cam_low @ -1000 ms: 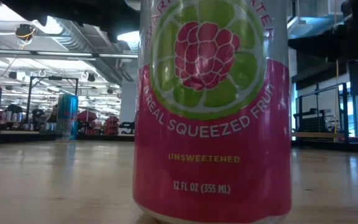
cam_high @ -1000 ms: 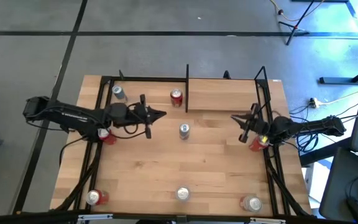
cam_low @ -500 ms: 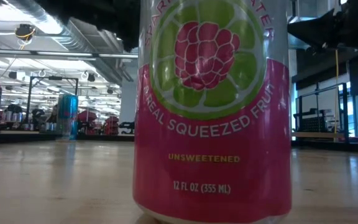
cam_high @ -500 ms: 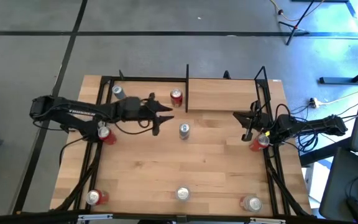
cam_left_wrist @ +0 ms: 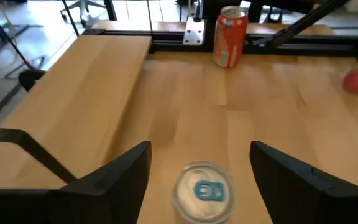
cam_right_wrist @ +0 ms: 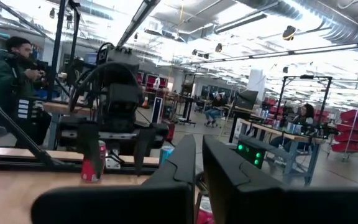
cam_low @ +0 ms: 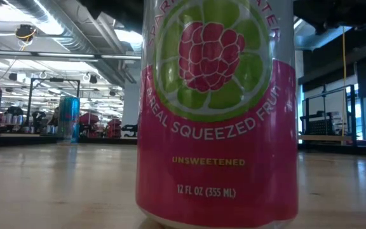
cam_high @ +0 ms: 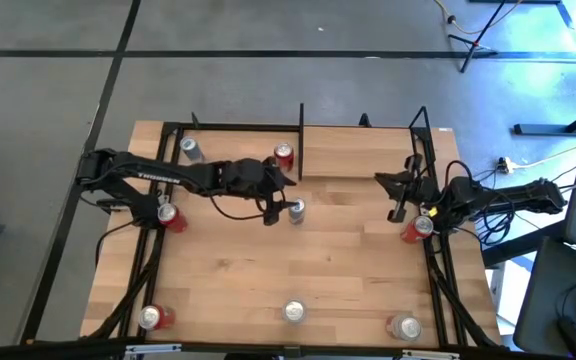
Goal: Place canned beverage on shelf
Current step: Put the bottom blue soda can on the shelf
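- Table [cam_high: 298, 270]: wooden top with cans scattered over it.
- Shelf [cam_high: 363, 152]: the raised plank at 12 o'clock on the table, between black bars, right of the centre upright; no can stands on it.
- Left arm [cam_high: 168, 177]: reaches in from 9 o'clock toward table centre; it is much the nearer arm to the middle can.
- Left gripper [cam_high: 274, 205]: fingers spread wide and empty.
- Can [cam_high: 296, 210]: upright, long axis vertical, just at 3 o'clock of the fingers in the high view. In the wrist view its silver top [cam_left_wrist: 202, 190] sits in the gap between the two fingers [cam_left_wrist: 114, 183], neither touching.
- Right gripper [cam_high: 398, 197]: waits at 3 o'clock by the frame; fingers nearly together, holding nothing.
- Hidden: the low view is filled by one pink can [cam_low: 218, 111], so the left gripper doesn't show there; how far the can's sides sit below the fingertips is hard to judge.
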Action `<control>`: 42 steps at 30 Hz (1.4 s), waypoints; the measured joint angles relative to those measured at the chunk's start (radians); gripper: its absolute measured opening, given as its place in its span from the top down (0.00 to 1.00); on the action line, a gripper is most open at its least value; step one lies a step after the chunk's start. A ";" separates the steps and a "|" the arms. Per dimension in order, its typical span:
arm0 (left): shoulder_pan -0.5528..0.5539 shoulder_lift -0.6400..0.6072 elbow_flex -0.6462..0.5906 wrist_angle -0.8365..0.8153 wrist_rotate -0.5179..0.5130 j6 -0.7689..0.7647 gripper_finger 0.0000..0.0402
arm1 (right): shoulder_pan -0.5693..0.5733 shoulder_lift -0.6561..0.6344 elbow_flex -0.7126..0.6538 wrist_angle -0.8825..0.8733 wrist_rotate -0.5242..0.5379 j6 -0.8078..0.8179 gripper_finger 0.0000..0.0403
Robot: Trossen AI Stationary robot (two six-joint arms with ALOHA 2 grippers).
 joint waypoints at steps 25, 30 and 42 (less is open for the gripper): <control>-0.018 0.175 0.000 0.034 -0.069 -0.051 0.34 | 0.000 0.129 0.000 0.097 -0.046 -0.035 0.95; -0.018 0.181 0.000 0.029 -0.063 -0.048 0.34 | 0.000 0.129 0.000 0.096 -0.046 -0.035 0.95; -0.014 0.190 0.000 0.032 -0.067 -0.022 0.34 | 0.000 0.128 0.000 0.096 -0.046 -0.035 0.95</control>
